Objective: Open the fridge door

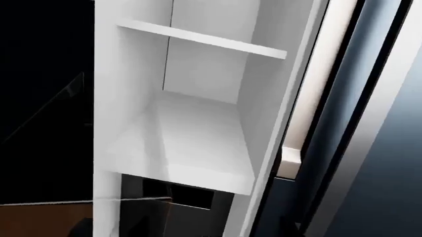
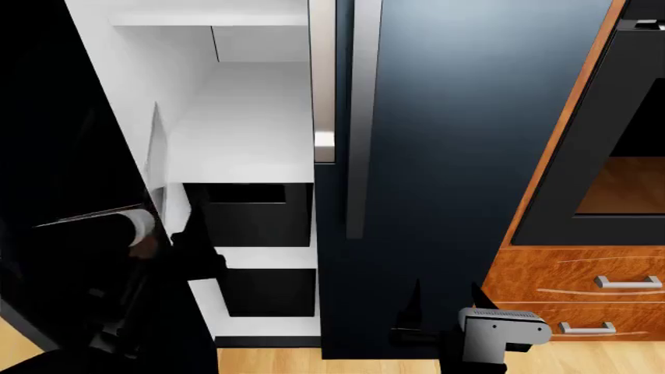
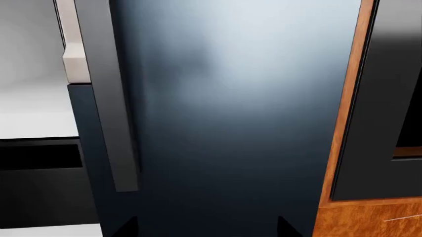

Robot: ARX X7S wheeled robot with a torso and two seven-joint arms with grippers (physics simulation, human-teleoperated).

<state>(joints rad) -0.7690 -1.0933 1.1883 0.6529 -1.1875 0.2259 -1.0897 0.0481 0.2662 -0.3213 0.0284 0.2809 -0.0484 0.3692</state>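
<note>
A: The head view is looking forward and down at the tall glossy navy-black fridge [image 2: 468, 117], its left side standing open.

B: Both wrist views are looking close: the left at the white shelved interior [image 1: 197, 133], the right at the closed door [image 3: 231, 113].

**Dark navy against white and orange wood**

The fridge [image 2: 468, 140] is glossy navy-black, its closed door fading to a pale blue-grey sheen. Its handle [image 2: 362, 117] is brushed silver-grey. The interior [image 2: 244, 125] is plain white, with black bins [image 2: 255, 214] set in it beyond the left hand [image 2: 192, 253], itself black. The right hand [image 2: 447, 312] is black, with a light grey block behind it. Beside it, the cabinet [image 2: 550, 276] is orange-brown wood grain with silver drawer pulls [image 2: 627, 282], framing a black oven [image 2: 608, 140]. The floor [image 2: 311, 362] is pale wood.
</note>
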